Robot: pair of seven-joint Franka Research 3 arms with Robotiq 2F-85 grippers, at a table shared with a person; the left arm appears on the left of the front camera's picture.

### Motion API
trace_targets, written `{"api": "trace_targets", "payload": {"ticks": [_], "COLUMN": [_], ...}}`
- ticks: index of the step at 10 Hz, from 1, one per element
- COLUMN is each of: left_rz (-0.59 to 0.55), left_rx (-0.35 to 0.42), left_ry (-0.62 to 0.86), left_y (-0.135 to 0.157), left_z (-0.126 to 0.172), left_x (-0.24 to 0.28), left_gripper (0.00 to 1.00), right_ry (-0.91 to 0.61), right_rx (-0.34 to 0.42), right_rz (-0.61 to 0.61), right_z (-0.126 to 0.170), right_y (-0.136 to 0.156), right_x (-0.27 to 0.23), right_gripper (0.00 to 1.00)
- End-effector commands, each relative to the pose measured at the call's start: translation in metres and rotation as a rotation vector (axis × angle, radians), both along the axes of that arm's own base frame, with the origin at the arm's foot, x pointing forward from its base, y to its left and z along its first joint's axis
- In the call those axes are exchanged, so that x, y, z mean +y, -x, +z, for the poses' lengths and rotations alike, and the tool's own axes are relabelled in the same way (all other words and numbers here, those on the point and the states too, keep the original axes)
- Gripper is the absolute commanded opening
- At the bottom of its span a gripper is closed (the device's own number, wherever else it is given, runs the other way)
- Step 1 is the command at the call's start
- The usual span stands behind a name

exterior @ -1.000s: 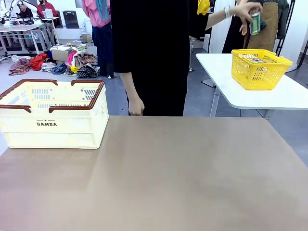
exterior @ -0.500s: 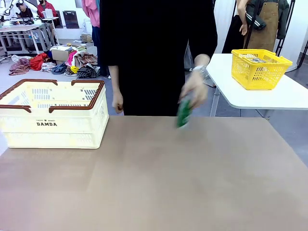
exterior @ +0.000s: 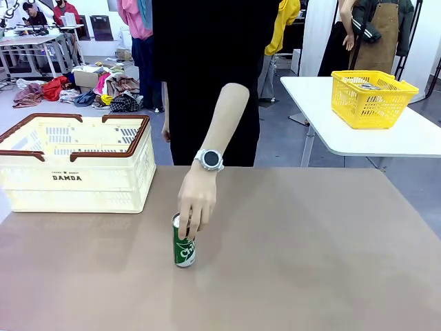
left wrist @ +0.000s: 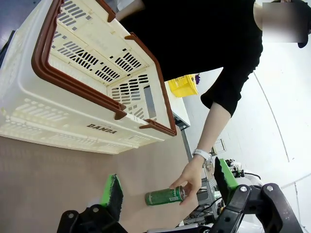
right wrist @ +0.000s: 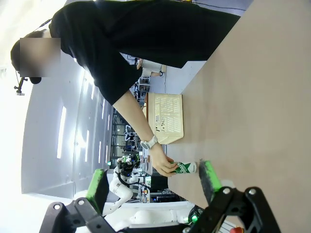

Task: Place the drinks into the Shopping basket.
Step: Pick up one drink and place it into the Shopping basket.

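well outside the shopping basket [exterior: 76, 187], green can [exterior: 184, 250] stands upright on table [exterior: 310, 262].

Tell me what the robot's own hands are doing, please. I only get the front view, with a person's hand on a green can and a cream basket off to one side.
Observer: The left gripper has its jaws wide open and grips nothing.
Visitor: And the other one?
Observer: The right gripper is wide open too, also gripping nothing.
Visitor: Are they near the can?
Observer: Neither touches it. Both wrist views look toward the green can, which stands on the table apart from both grippers, with the person's hand at its top end.
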State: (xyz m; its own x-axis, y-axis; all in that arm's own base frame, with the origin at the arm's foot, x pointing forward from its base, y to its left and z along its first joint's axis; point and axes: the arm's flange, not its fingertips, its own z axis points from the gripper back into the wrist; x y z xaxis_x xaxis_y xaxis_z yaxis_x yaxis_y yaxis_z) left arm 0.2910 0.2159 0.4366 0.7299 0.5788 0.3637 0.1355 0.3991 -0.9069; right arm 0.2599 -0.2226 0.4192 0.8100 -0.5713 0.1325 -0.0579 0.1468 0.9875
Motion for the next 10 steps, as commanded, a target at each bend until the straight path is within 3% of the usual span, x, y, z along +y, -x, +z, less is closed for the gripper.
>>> {"api": "trace_targets", "payload": {"ticks": [1,7,8,10], "left_rz": [-0.011,0.000,-0.057,-0.206], "left_rx": [-0.006,0.000,0.169,0.363], "left_ry": [-0.002,0.000,-0.002,-0.356], "left_y": [0.001,0.000,-0.005,-0.028], "left_z": [-0.001,0.000,0.023,0.094], "left_x": [0.002,0.000,-0.024,-0.123], "left_gripper": [1.00,1.00,1.00,1.00], "right_ry": [-0.008,-0.008,-0.008,-0.008], "right_rx": [-0.003,-0.003,-0.003,-0.003], "right_rz": [0.006,0.006,0.006,0.006], "right_z": [0.002,0.002,0.002,0.002], "right_y": [0.001,0.001,0.001,0.001], "right_x": [0.000,0.000,0.000,0.000], "right_gripper": [1.00,1.00,1.00,1.00]}}
